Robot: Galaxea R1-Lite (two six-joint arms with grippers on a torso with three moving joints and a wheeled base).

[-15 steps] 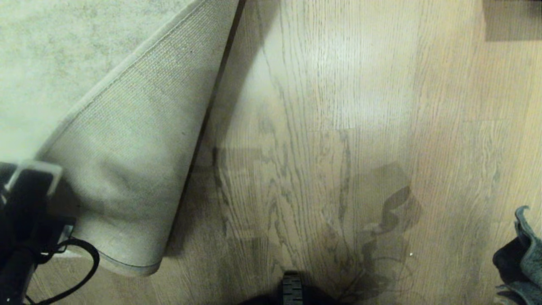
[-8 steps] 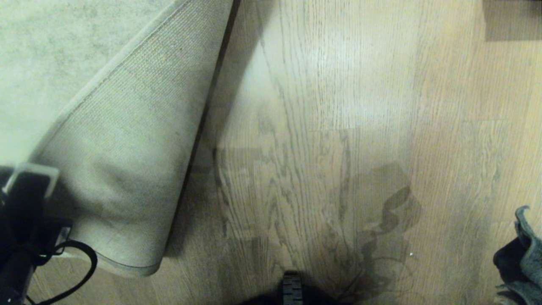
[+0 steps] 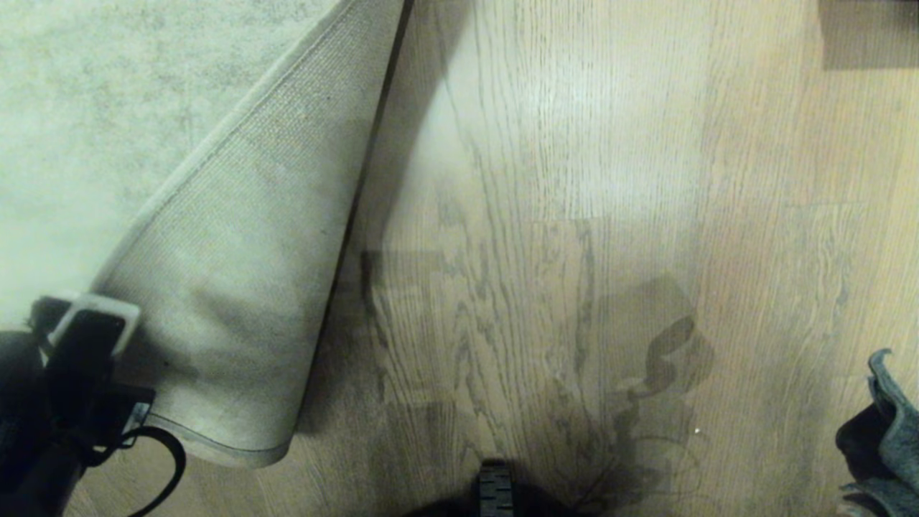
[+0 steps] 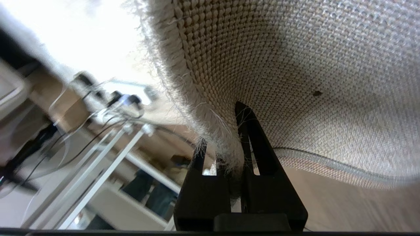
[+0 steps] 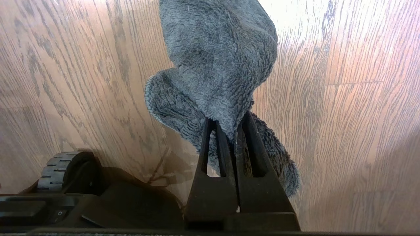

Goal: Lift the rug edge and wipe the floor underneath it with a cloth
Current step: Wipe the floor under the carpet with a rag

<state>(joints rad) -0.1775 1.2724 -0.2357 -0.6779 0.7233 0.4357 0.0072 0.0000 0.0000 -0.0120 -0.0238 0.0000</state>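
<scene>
At the lower left of the head view I have the left gripper (image 4: 226,154) pinched tight on the rug edge (image 3: 215,445), its corner folded back so the mesh backing faces up and the floor (image 3: 546,287) lies bare. I judge the lift done; next comes the wipe. Low on the right, my right gripper (image 5: 229,131) is clamped on the cloth (image 5: 216,65), hanging above the planks.

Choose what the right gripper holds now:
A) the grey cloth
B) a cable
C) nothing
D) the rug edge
A: in the right wrist view the right gripper is shut on the fuzzy grey cloth, which hangs above the floor.
</scene>
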